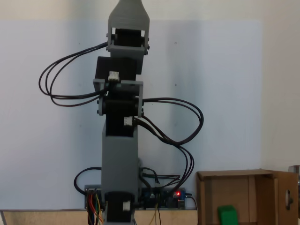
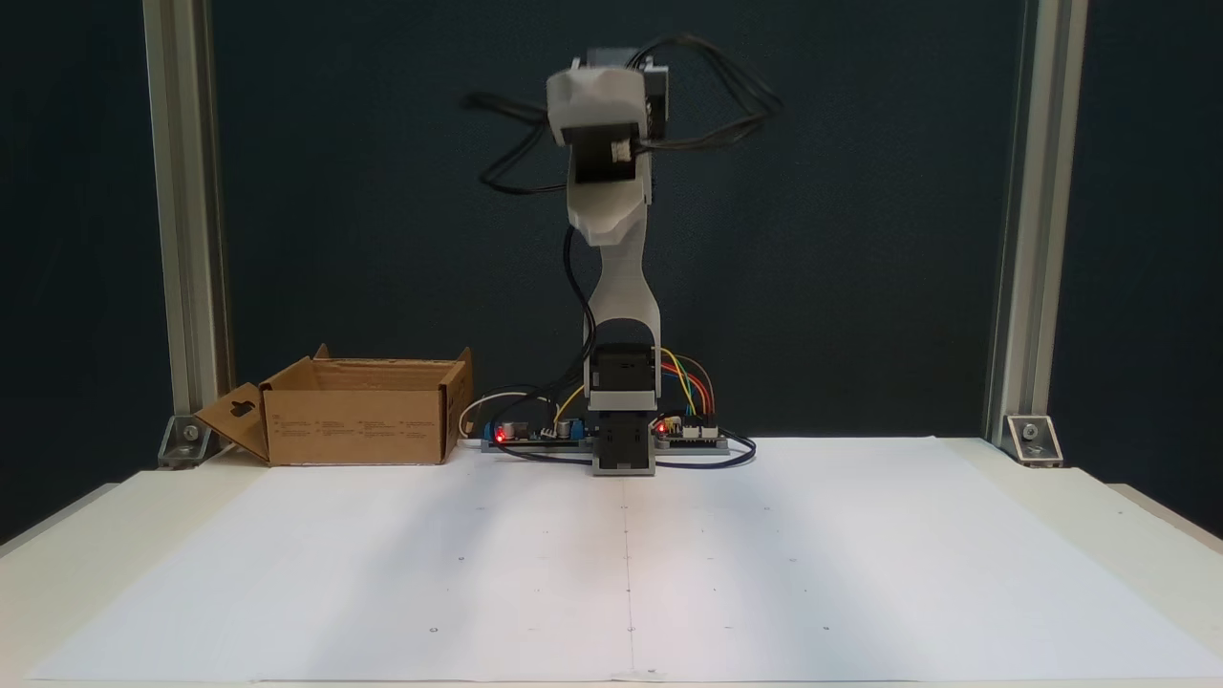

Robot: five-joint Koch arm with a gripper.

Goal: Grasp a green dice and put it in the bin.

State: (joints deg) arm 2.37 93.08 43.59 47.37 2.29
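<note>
Both fixed views give me the worktop (image 2: 955, 573) under white paper, with the Koch arm (image 2: 611, 287) standing at its back edge. I see the arm's upper links stretched forward high over the paper, black cables looping out on both sides. The end effector (image 2: 597, 100) sits at the front end of the arm, blurred and turned so I cannot tell whether its jaws are apart or together. The cardboard bin (image 2: 358, 420) rests on the worktop beside the base, at the left in one fixed view and at the lower right in the other (image 1: 281, 197). The green dice (image 1: 228, 214) lies inside the bin, far below the end effector and off to its side.
</note>
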